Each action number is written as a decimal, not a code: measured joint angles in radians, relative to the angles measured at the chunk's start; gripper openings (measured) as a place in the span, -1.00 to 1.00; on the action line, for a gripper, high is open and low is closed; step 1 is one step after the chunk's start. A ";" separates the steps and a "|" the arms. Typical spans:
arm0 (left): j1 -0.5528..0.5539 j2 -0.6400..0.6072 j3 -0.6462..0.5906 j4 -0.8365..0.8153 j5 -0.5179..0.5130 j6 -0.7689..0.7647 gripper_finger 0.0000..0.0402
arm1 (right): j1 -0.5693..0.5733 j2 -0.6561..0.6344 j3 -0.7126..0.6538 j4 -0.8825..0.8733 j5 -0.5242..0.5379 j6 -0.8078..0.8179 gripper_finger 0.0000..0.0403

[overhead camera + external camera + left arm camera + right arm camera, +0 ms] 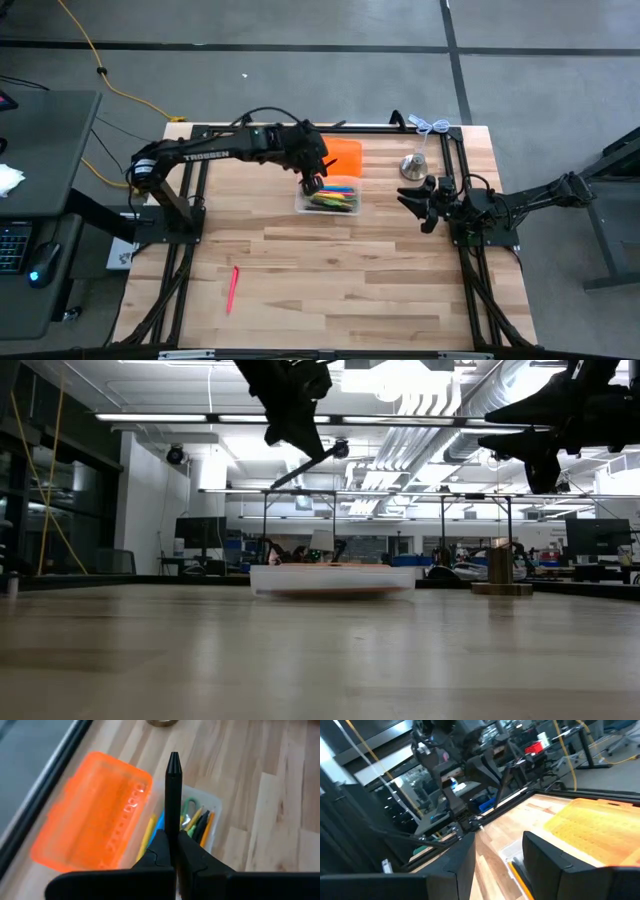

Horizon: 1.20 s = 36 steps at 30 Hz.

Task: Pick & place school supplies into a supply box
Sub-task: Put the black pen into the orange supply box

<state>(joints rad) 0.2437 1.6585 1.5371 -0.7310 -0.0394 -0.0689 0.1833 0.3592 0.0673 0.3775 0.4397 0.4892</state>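
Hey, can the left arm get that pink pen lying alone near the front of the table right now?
Probably not yet: the left gripper is shut on a black marker above the supply box. The pink pen itself lies unobstructed.

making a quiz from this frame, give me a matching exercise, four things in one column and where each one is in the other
Things:
1. black pen
2. pink marker
3. bright orange rectangular plastic piece
4. silver bell

Places:
A. alone on the bare wood near the table's front left
B. gripped in the left gripper above the clear plastic supply box
C. on the table near the waiting right gripper
D. lying against the box's far side

Pairs: 1-B, 2-A, 3-D, 4-C
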 joint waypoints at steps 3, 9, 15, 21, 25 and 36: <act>0.019 0.001 0.050 -0.044 -0.001 0.034 -0.86 | 0.000 0.000 0.000 0.000 0.038 0.000 -0.30; 0.056 0.000 0.118 -0.101 -0.006 0.090 -0.86 | 0.000 0.000 0.000 0.000 0.083 0.000 -0.30; 0.072 0.012 0.161 -0.148 0.008 0.125 -0.86 | 0.000 0.000 0.000 0.000 0.082 0.000 -0.30; 0.070 0.097 0.229 -0.222 0.036 0.166 -0.86 | 0.000 0.000 0.000 -0.001 0.084 0.000 -0.30; 0.070 0.174 0.287 -0.261 0.051 0.201 -0.86 | 0.000 0.000 0.000 -0.005 0.084 0.000 -0.30; 0.070 0.334 0.428 -0.350 0.079 0.278 -0.86 | 0.000 0.001 0.000 -0.018 0.082 0.000 -0.30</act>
<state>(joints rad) 0.3141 1.9928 1.9652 -1.0809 0.0393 0.2091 0.1833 0.3599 0.0673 0.3592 0.5217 0.4892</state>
